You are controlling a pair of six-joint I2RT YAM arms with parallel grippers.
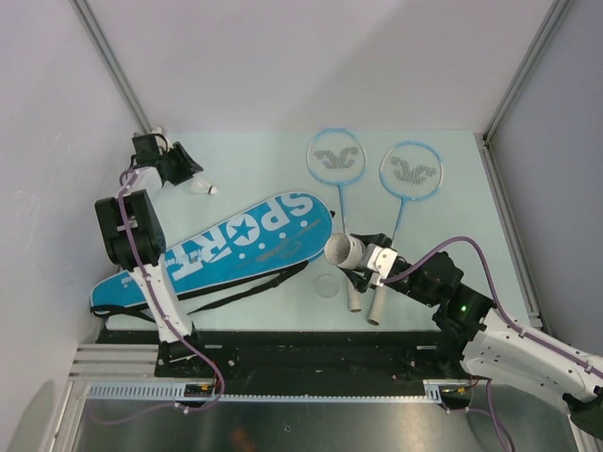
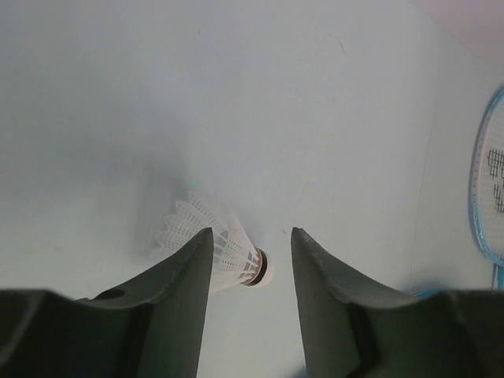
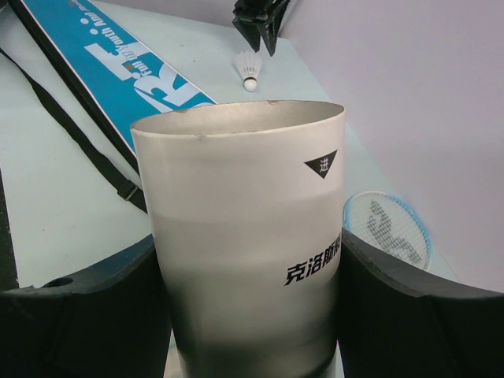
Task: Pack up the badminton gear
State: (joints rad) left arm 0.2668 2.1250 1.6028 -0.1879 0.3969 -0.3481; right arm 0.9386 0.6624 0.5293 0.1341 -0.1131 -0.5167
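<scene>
One white shuttlecock (image 1: 200,186) lies on its side at the far left of the table. My left gripper (image 1: 179,169) is open just above it. In the left wrist view the shuttlecock (image 2: 224,244) lies with its cork between my open fingers (image 2: 252,240), its skirt partly behind the left finger. My right gripper (image 1: 367,262) is shut on the long white tube (image 1: 344,250), held above the racket handles with its open mouth facing left. The tube (image 3: 244,236) fills the right wrist view. Two light-blue rackets (image 1: 335,158) (image 1: 411,171) lie side by side. The blue "SPORT" bag (image 1: 226,247) lies diagonally at left.
The bag's black strap (image 1: 236,292) trails along the near edge. A small clear round cap (image 1: 327,285) lies beside the racket handles (image 1: 353,297). Grey walls and metal posts enclose the table at the back and both sides.
</scene>
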